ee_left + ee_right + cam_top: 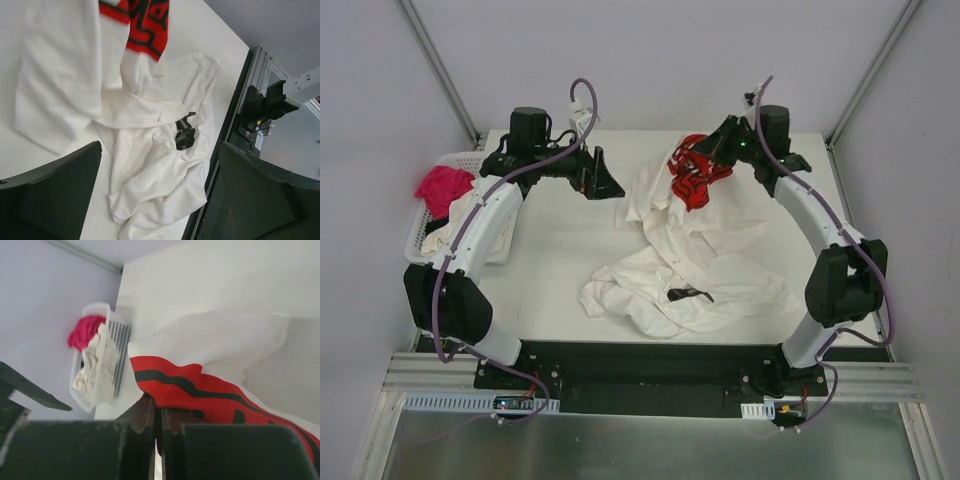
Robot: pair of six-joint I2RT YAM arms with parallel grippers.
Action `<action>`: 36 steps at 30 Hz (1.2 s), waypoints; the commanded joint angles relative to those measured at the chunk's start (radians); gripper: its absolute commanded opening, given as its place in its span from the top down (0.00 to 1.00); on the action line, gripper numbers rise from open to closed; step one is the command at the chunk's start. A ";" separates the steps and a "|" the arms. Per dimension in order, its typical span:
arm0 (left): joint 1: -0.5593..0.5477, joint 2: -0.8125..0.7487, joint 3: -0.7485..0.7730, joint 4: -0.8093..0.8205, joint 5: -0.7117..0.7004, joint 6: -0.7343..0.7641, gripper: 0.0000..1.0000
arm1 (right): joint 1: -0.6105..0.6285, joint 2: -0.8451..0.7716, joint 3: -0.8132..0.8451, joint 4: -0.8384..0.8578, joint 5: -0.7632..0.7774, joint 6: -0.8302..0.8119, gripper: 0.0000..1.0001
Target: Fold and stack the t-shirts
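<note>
R pincer (723, 142) pinched tight on red-print t-shirt (692, 172), held up at far-right of counter (560, 250), fabric draping down onto heap. L pincer (603, 183) spread wide, nothing in it, hovering just left of centre. Other white t-shirts (690, 280) crumpled mid-counter. More in basket (415, 235) at L edge w/ pink garment (444, 187).

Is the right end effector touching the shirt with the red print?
Touching. The right wrist view shows the right end effector shut on the red-printed shirt, with its fabric pinched at the tips.
</note>
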 commanded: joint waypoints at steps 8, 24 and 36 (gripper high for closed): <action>-0.004 0.029 -0.008 0.032 0.041 0.009 0.01 | -0.219 -0.174 0.218 -0.191 0.073 -0.086 0.99; -0.108 0.097 -0.115 -0.188 0.014 0.267 0.01 | -0.224 -0.128 -0.061 0.044 -0.051 0.007 0.49; -0.274 0.246 -0.246 -0.186 -0.237 0.164 0.01 | -0.235 -0.094 -0.084 0.120 -0.103 0.052 0.45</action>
